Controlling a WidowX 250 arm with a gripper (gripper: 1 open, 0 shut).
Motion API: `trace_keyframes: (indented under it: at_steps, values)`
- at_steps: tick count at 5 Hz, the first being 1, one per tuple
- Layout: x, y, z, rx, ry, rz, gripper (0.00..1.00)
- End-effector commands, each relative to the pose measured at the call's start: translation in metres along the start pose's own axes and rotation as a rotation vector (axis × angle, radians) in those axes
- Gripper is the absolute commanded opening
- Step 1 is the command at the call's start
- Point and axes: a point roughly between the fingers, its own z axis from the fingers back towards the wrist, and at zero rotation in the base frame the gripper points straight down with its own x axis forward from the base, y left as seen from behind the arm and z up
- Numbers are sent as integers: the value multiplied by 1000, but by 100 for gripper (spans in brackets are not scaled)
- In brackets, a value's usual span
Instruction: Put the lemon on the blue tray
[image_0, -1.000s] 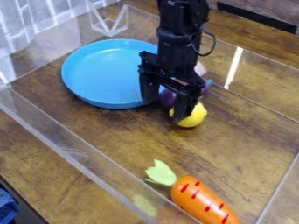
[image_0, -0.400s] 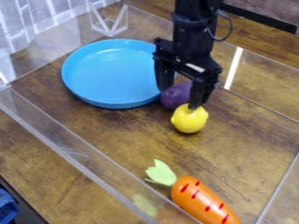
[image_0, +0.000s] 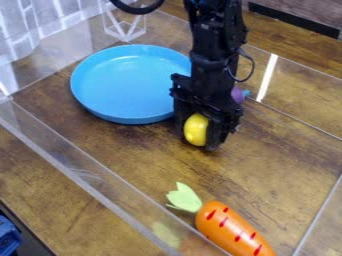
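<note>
Your arm stands upright just beside the blue tray (image_0: 114, 85), with the gripper (image_0: 201, 132) pointing straight down to the table. Its jaws are clamped on the lemon (image_0: 198, 129), a small smooth yellow fruit, low on the wood next to the tray's rim.

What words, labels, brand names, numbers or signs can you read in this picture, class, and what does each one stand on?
None: no readable text shows anywhere.
The lemon, tray and carrot are plain, with no print.
The gripper and the arm above it are black, with no label that can be made out.
The wooden table shows only grain.
</note>
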Motion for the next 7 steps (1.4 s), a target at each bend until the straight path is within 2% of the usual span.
trace_keyframes:
  at_steps: [1,2,4,5,6,7]
  values:
    - [1,5,16,17,-18,7,0]
    - [-2,6,23,25,-8,4,0]
    - [-22,15,54,40,8,15,0]
    - [-17,20,82,60,-4,-5,0]
    - [-13,29,113,93,-26,-20,0]
    - [-15,42,139,122,-31,26,0]
